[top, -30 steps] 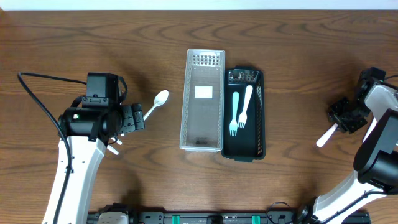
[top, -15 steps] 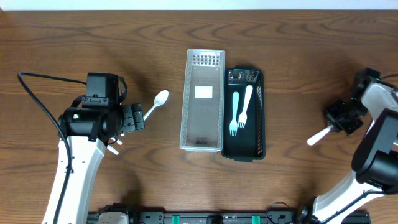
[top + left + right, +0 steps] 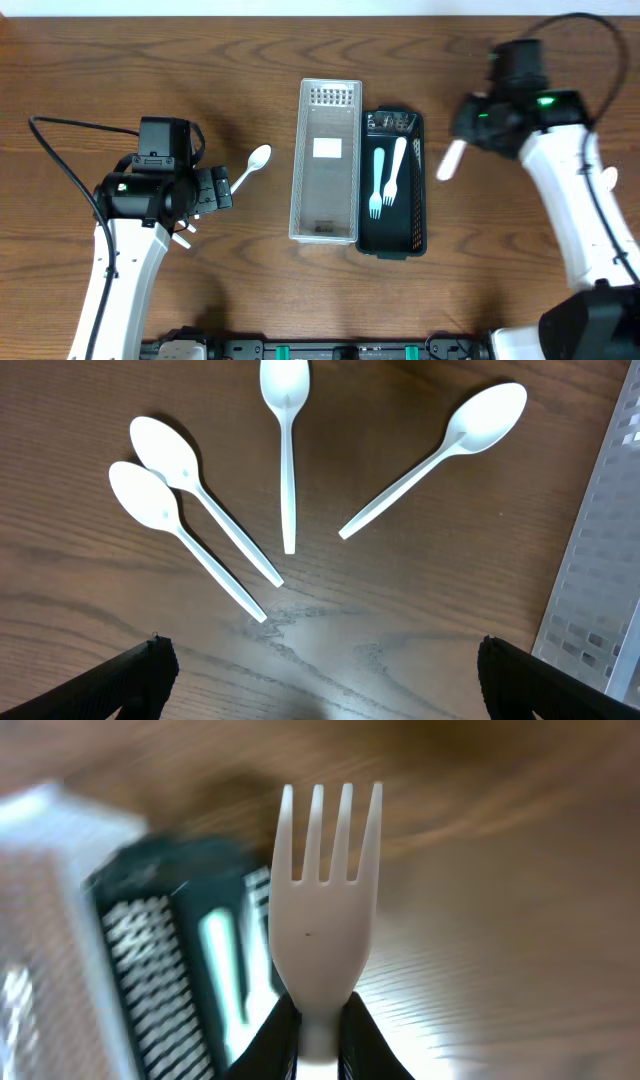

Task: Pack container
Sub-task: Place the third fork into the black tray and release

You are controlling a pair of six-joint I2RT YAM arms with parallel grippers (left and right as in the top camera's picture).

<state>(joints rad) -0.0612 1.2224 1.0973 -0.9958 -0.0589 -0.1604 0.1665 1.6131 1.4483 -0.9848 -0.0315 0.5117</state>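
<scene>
Right arm has swung in from the far right edge of the desk [image 3: 500, 260] within the last second; it now hangs just beside the right wall of the black tray [image 3: 422, 205]. Right pincer [image 3: 463, 142] is clamped on the handle of a white fork [image 3: 449, 161]. The wrist view shows the fingers pinched tight at the handle base, with the tines pointing over bare desk, not toward the tray, which is blurred there. The fork is carried off the desk, beside the tray and not yet over it. The tray already holds a teal fork [image 3: 376, 182] and a second white fork [image 3: 394, 168], lying side by side lengthwise. The clear tray [image 3: 325, 205], touching the black one on its left, looks to hold no cutlery. Left arm has not shifted. Left pincer [image 3: 320, 680] stands wide, both fingertips apart at the lower corners of its view and gripping nothing, above four white spoons [image 3: 287, 460] fanned on the desk. Judgement: the transport leg is nearly done, and a short move over the tray and a release would make this the third fork. The spoons are untouched, so packing is well short of finished.
</scene>
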